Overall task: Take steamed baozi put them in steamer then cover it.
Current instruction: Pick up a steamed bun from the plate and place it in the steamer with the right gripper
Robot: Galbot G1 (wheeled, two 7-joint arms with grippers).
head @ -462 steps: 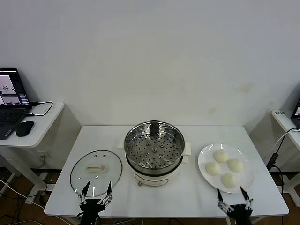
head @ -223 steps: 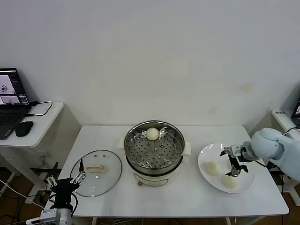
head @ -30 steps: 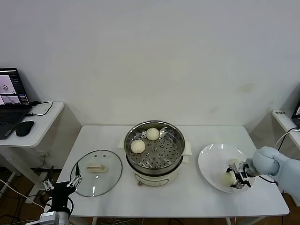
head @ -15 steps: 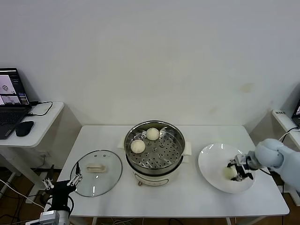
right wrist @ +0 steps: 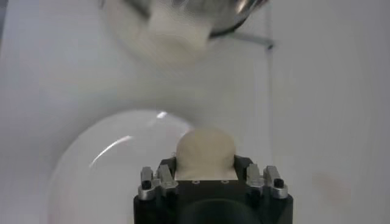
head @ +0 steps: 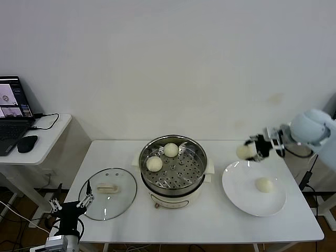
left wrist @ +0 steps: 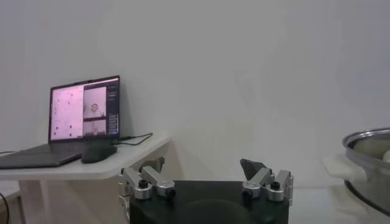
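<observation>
Your right gripper (head: 251, 150) was up in the air above the far edge of the white plate (head: 239, 191), jaws pinched on a steamed baozi (head: 244, 151); the right wrist view confirmed it, the bun (right wrist: 205, 150) seated snugly between the jaws. Two baozi (head: 154, 164) sat on the perforated tray of the steamer (head: 172, 164), toward its left and far side, and one more baozi (head: 263, 184) waited on the plate. The glass cover (head: 107, 193) lay flat on the table (head: 210, 220) to the left of the steamer, untouched.

Your left gripper (head: 69, 202) was parked up in the air off the table's front-left corner, near the cover, its jaws spread with nothing between them.

By my reading you were mid-carry with the third bun, so roughly halfway through. To do this step well, you needed to keep the bun high enough to clear the steamer's steel rim, travel left across the gap between plate and pot, and aim for the bare right or near part of the tray, well apart from the two buns resting there. Lower it close to the tray before letting go; a soft round bun dropped from height could roll into its neighbours. Squeezing harder would likely dent it.
</observation>
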